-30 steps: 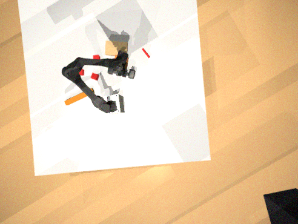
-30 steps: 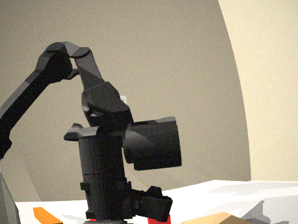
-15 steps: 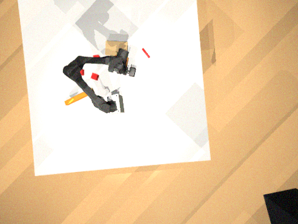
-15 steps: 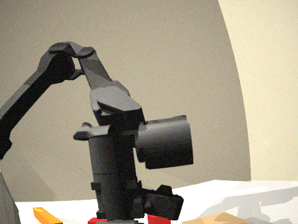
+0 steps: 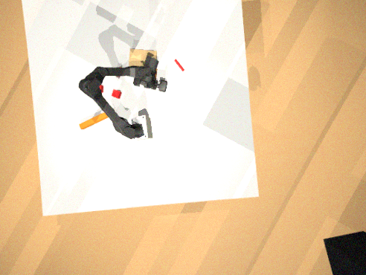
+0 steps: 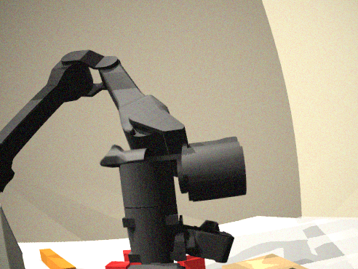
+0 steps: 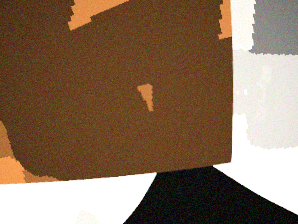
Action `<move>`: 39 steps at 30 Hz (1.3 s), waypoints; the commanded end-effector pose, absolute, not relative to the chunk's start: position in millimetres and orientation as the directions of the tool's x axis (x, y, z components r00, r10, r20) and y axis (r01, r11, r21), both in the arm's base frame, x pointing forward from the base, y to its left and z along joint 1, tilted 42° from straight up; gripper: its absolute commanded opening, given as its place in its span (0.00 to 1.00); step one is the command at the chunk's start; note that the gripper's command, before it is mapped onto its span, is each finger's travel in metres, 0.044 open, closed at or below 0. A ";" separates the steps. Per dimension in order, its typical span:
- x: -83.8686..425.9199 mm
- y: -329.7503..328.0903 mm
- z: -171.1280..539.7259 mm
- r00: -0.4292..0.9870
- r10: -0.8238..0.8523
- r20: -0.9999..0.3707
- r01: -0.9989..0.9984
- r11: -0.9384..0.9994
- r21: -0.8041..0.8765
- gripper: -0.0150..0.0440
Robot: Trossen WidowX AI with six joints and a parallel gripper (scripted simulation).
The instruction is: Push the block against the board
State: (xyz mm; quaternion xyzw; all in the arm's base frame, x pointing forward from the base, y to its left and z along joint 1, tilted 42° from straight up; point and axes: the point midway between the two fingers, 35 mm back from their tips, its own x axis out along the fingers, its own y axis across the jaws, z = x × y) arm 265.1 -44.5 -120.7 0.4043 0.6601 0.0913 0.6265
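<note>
The square block [image 7: 115, 125] is orange-brown, mostly in shadow, and fills much of the wrist view. In the top view only a sliver of it shows beside the hand. The tan board [image 5: 137, 56] [image 6: 271, 262] lies flat behind the hand in the top view and at the bottom edge of the exterior view; the arm covers part of it. My gripper [image 7: 185, 173] is shut and empty, its black tips at the block's lower edge in the wrist view. The arm hides the meeting of block and board, so I cannot tell whether they touch.
Red blocks [image 5: 116, 94] [image 6: 195, 262] lie near the arm. An orange bar [image 5: 91, 122] [image 6: 54, 259] lies on the far side of the arm from the board. A thin red stick [image 5: 179, 65] lies right of the board in the top view.
</note>
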 end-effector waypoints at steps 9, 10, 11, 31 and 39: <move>279.0 -49.2 -122.4 0.118 0.647 -0.753 0.418 0.656 0.629 0.25; 278.5 -49.1 -122.4 0.118 0.647 -0.753 0.418 0.656 0.629 0.25; 277.8 -48.8 -122.2 0.118 0.647 -0.753 0.418 0.656 0.629 0.25; 249.5 -37.4 -117.6 0.116 0.648 -0.753 0.419 0.655 0.628 0.25; 237.8 -32.3 -115.5 0.116 0.648 -0.753 0.420 0.655 0.628 0.25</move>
